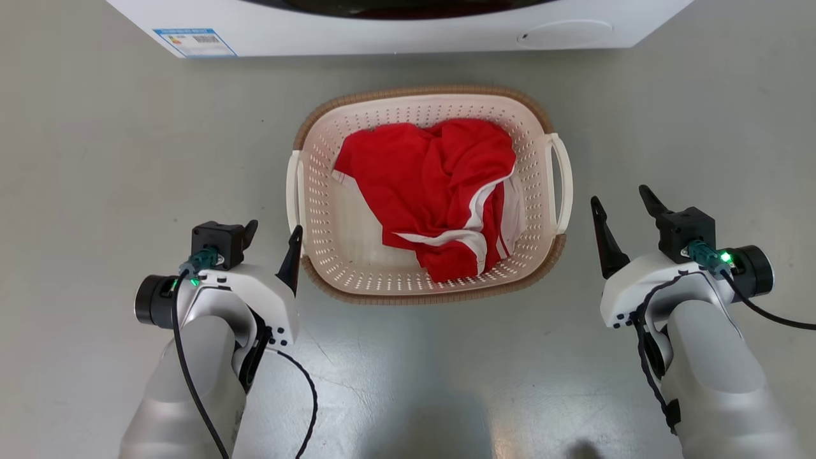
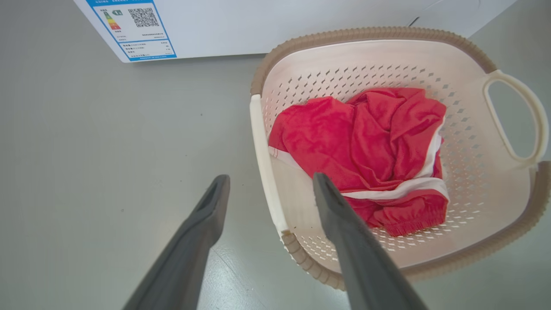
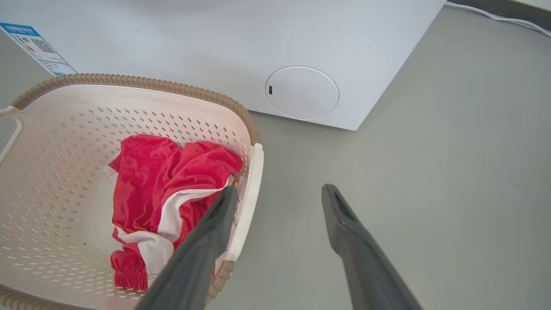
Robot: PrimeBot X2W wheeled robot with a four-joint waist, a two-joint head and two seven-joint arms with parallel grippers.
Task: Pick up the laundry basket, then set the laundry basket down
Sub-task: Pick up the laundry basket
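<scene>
At the bottom of the head view, 2 pale forearms rise into the frame, each with a black cable looped along it. The left gripper (image 1: pixel 275 228) sits at the lower left with its 2 dark fingers spread and nothing between them. Its inner finger overlaps the lower-left edge of the laundry basket (image 1: pixel 427 92); whether it touches the plastic cannot be told. The right gripper (image 1: pixel 619 196) stands at the lower right, released as well, just beside the basket's right side with a strip of grey floor (image 1: pixel 127 159) showing between them.

The basket rests on the floor at the centre of the frame, upright, with its brown rim all round and a white loop handle on each side: the left handle (image 1: pixel 293 191) and the right handle (image 1: pixel 562 185). Inside lies a crumpled red garment (image 1: pixel 433 178) with white stripes, bunched toward the right half.

Along the top edge runs the white washing machine (image 1: pixel 382 32), with a blue-bordered label (image 1: pixel 194 42) at its upper left and a round cover (image 1: pixel 564 32) at its upper right.

In the left wrist view, the left gripper (image 2: pixel 271 177) frames the white bar of the near handle (image 2: pixel 262 163) between its parted fingers, with the basket (image 2: pixel 370 32) and garment (image 2: pixel 357 142) to the right.

In the right wrist view, the right gripper (image 3: pixel 280 188) is open over the floor. Its left finger crosses the basket (image 3: pixel 129 80) edge beside the handle (image 3: pixel 249 189).
</scene>
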